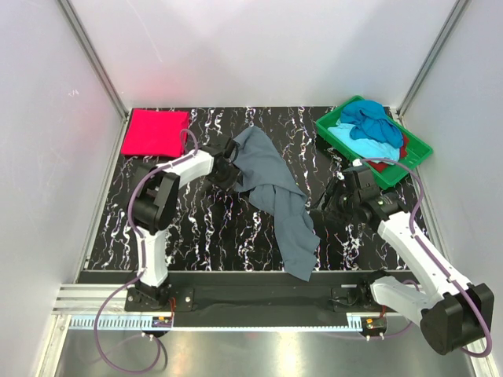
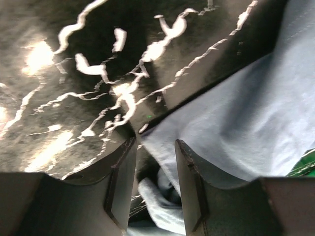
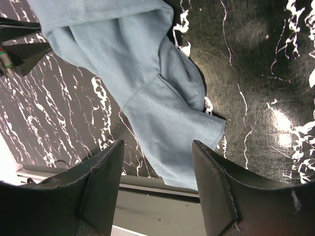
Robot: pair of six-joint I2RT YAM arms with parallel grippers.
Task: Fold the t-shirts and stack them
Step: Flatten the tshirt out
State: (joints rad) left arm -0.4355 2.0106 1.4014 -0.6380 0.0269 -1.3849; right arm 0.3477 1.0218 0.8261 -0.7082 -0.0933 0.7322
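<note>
A slate grey-blue t-shirt [image 1: 275, 188] lies crumpled in a long diagonal strip across the middle of the black marbled table, its lower end reaching the front edge. My left gripper [image 1: 230, 170] sits at its upper left edge. In the left wrist view the left gripper [image 2: 155, 142] is open, with a loose fold of the grey-blue shirt [image 2: 236, 113] lying between the fingers. My right gripper [image 1: 328, 209] hovers just right of the shirt. In the right wrist view the right gripper [image 3: 157, 143] is open and empty above the shirt's hem [image 3: 147, 83]. A folded red-pink t-shirt [image 1: 155, 131] lies at the back left.
A green tray [image 1: 326, 129] stands at the back right, holding a dark blue shirt [image 1: 368, 116], a turquoise one [image 1: 371, 146] and a red one [image 1: 393, 162]. White walls enclose the table on three sides. A metal rail [image 3: 162, 206] runs along the front edge.
</note>
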